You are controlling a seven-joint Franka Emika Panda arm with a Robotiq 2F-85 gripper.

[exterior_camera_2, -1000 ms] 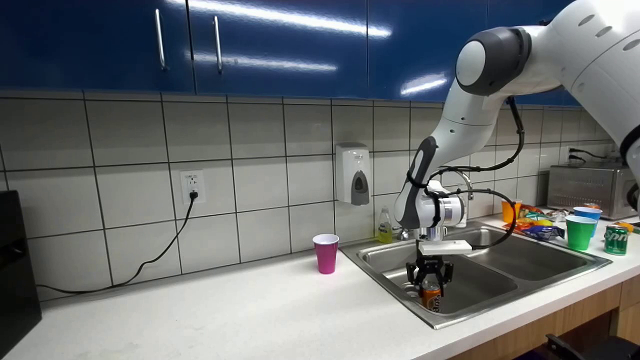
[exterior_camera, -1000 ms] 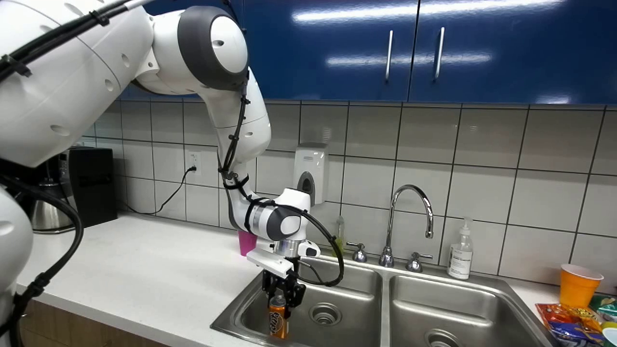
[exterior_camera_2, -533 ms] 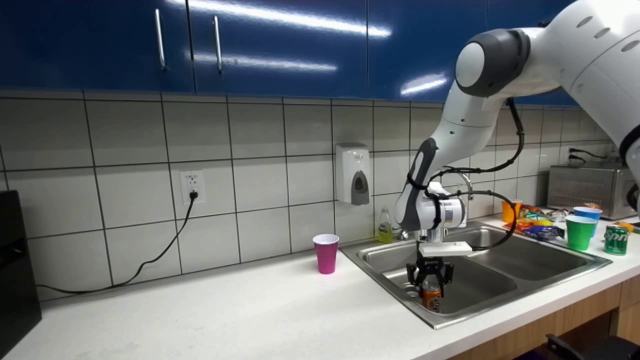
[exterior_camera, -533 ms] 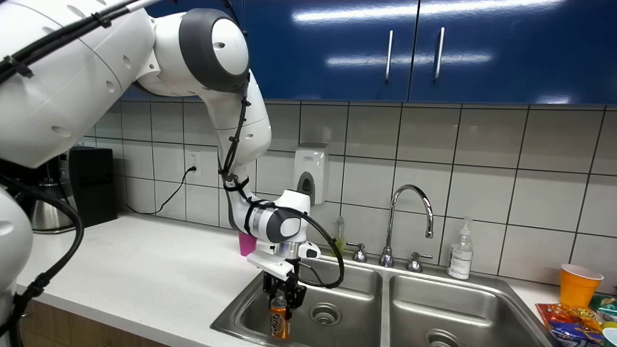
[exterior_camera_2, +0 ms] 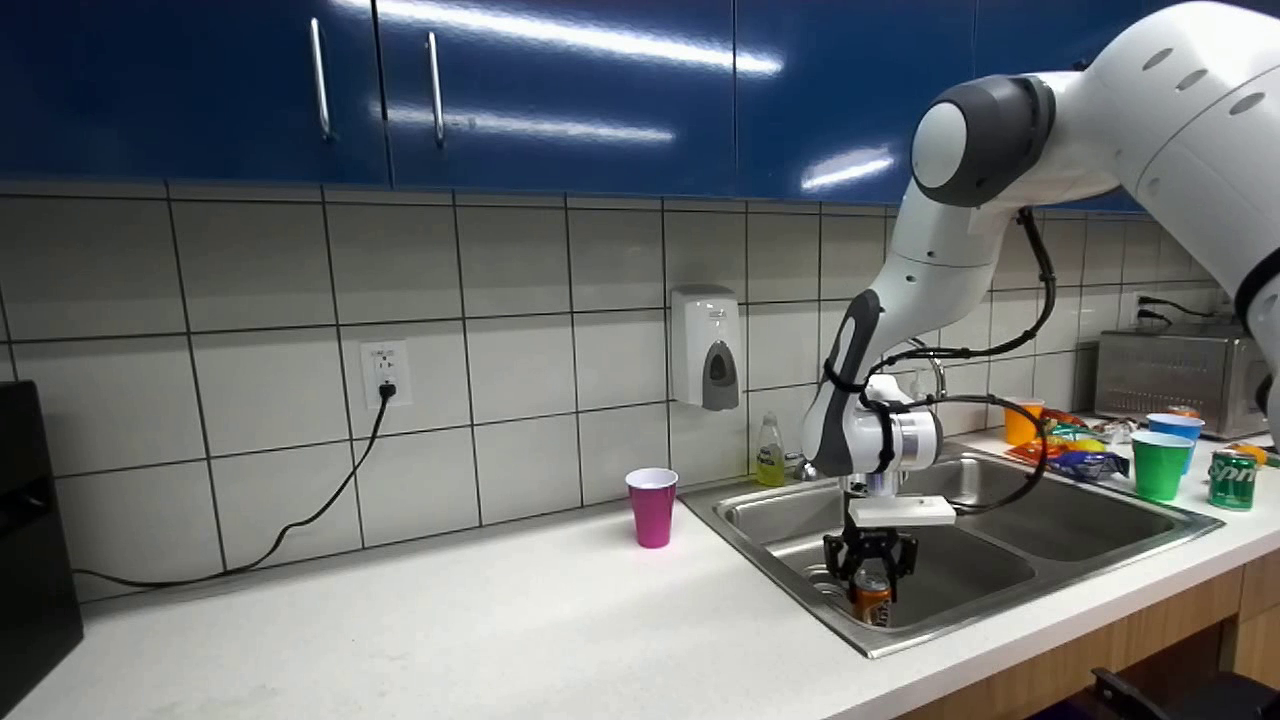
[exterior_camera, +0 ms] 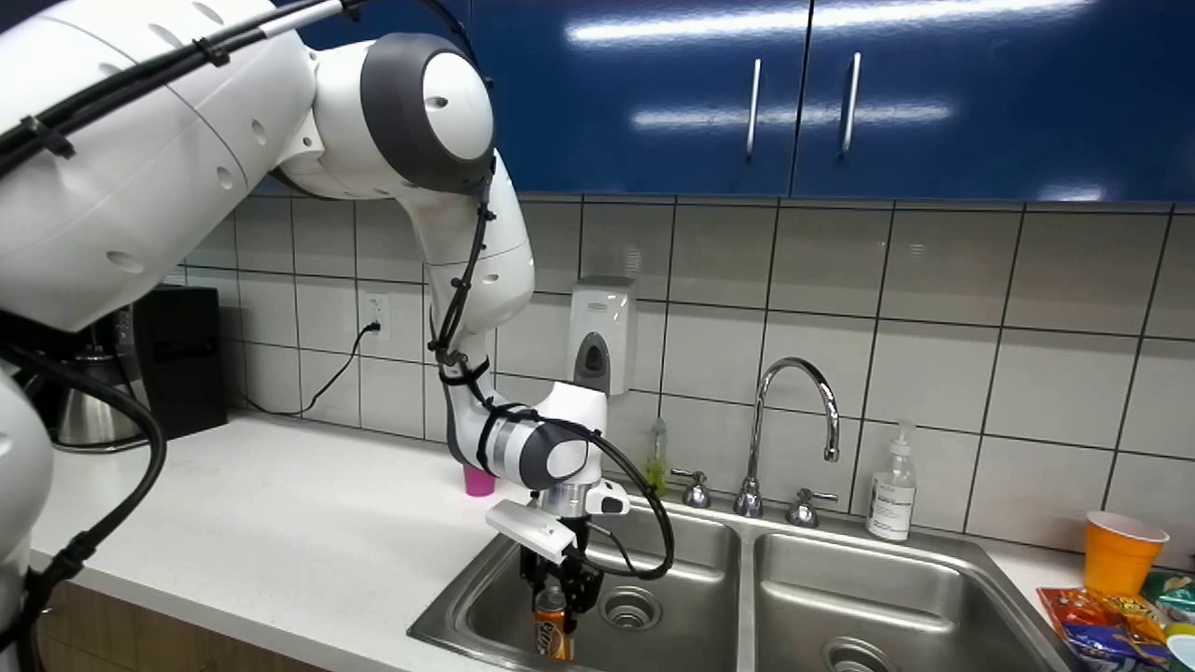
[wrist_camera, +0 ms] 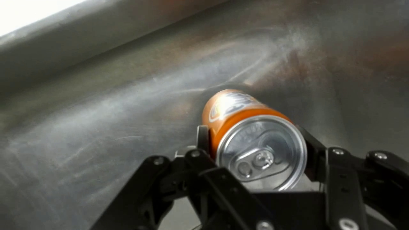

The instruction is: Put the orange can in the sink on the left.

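The orange can point(exterior_camera: 553, 637) is down inside the sink basin on the left point(exterior_camera: 686, 621), beside its round drain point(exterior_camera: 630, 609). My gripper point(exterior_camera_2: 873, 588) reaches in from above and is shut on the can, one finger on each side near the silver rim. In the wrist view the can point(wrist_camera: 236, 111) leans slightly, with its lid and pull tab facing the camera. A finger point(wrist_camera: 202, 137) presses its left side and the opposite finger point(wrist_camera: 314, 150) its right. Whether the can's bottom touches the basin floor I cannot tell.
A divider point(exterior_camera: 745, 597) separates the basin from its right-hand neighbour. The chrome faucet point(exterior_camera: 752, 448) rises behind. A pink cup point(exterior_camera_2: 652, 508) stands on the counter beside the sink. Snack bags point(exterior_camera_2: 1085, 460), cups and a green can point(exterior_camera_2: 1232, 480) lie past the far end.
The arm has lowered and shifted a little to the right in both exterior views, carrying the orange can with it deeper into the basin. The grip on the can is unchanged.
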